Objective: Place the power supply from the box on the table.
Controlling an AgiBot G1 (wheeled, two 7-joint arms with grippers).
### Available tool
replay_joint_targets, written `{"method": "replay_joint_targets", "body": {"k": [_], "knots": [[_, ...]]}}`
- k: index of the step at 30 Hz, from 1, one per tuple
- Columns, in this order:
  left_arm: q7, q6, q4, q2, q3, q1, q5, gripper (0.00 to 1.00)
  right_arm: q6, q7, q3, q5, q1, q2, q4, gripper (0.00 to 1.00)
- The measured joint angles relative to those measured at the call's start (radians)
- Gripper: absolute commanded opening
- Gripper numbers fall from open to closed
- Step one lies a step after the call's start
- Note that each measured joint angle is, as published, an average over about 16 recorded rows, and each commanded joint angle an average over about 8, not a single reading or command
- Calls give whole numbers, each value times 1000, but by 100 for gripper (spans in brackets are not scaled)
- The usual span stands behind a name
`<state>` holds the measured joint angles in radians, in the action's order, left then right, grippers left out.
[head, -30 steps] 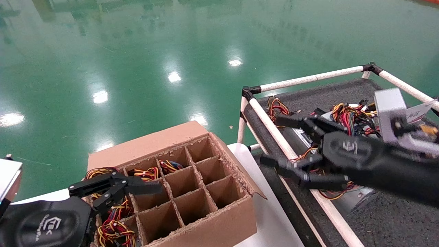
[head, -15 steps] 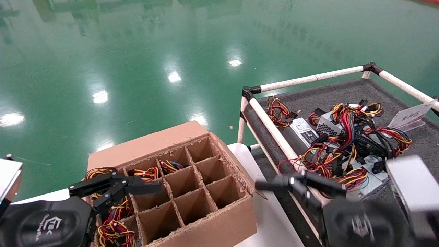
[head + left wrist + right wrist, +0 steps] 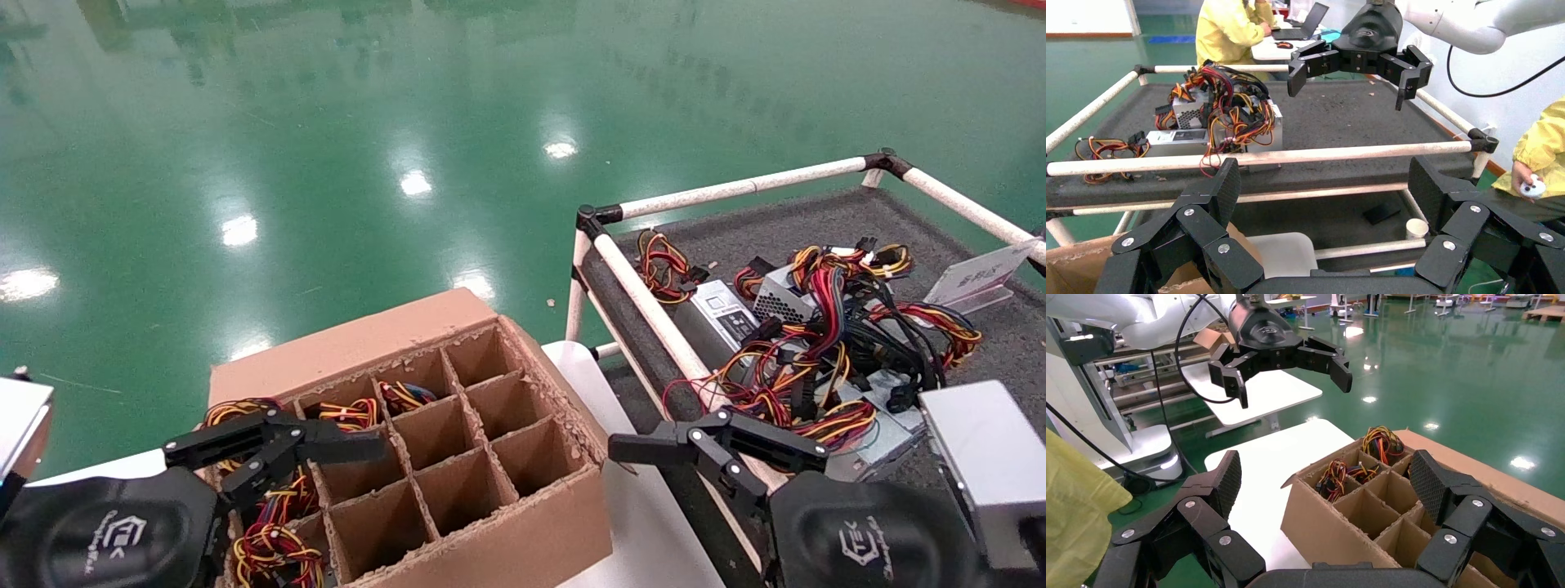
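My left fingers (image 3: 1211, 202) spread wide, nothing between them. Beyond the white rail (image 3: 1260, 158), the table (image 3: 1352, 116) carries power supplies (image 3: 1214, 119) at ten o'clock. My right gripper (image 3: 1355, 67), empty, hangs at twelve.

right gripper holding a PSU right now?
No: in the left wrist view the right gripper hangs open and empty above the table, with the power supplies lying apart from it.

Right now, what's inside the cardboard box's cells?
The box holds red, yellow and black wire bundles in its left cells; the other visible cells look empty. The left pincer covers part of them, and no metal case is visible.
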<state>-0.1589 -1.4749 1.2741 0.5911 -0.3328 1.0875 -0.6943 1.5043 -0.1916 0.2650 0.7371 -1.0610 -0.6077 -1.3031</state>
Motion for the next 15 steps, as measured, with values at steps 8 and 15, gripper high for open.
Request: {"method": "replay_joint_targets", "body": {"k": [8, 15], "knots": [[0, 0, 0, 0, 0, 0, 0, 100, -5, 2, 8, -3, -7, -2, 10, 100], [0, 0, 0, 0, 0, 0, 0, 100, -7, 3, 11, -5, -11, -2, 15, 100]]}}
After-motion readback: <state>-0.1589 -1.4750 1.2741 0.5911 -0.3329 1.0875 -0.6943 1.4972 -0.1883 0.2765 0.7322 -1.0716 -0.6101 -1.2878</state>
